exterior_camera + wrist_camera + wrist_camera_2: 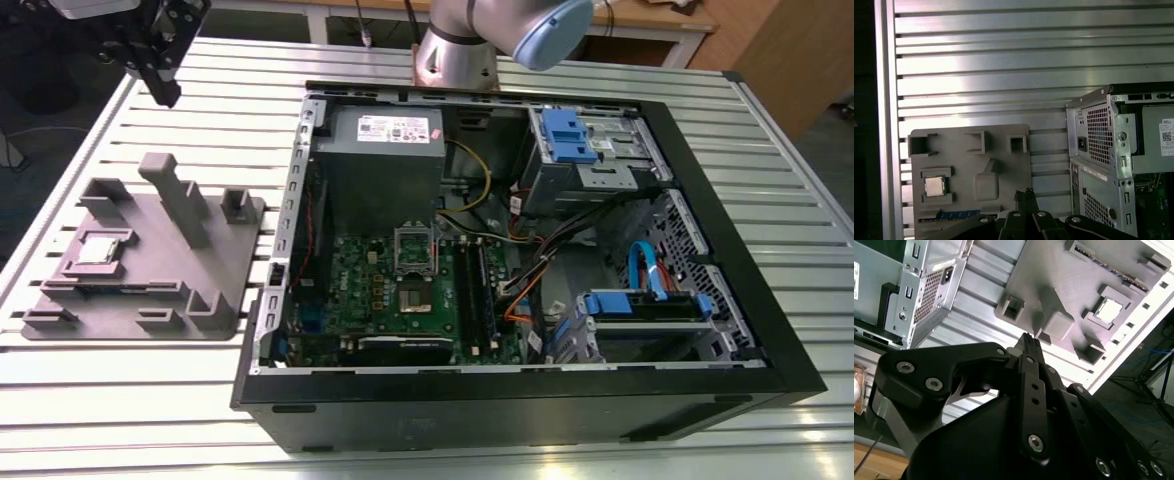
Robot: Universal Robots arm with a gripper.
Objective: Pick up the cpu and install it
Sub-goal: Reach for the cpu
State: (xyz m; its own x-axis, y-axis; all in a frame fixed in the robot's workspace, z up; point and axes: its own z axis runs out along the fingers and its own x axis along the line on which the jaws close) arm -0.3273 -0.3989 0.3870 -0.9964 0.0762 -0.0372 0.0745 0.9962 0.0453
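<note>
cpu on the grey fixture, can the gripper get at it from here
Probably yes: the cpu lies uncovered in its recess, the gripper hangs shut above the table, fixture posts stand aside.

One cpu, one fixture, one computer case

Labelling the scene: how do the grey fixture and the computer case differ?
The grey fixture is a low, pale slab with upright posts; the computer case is a much bigger black box. The fixture carries the cpu in a recess; the case lies open, showing a green motherboard and cables. Both rest on the slatted table.
</note>
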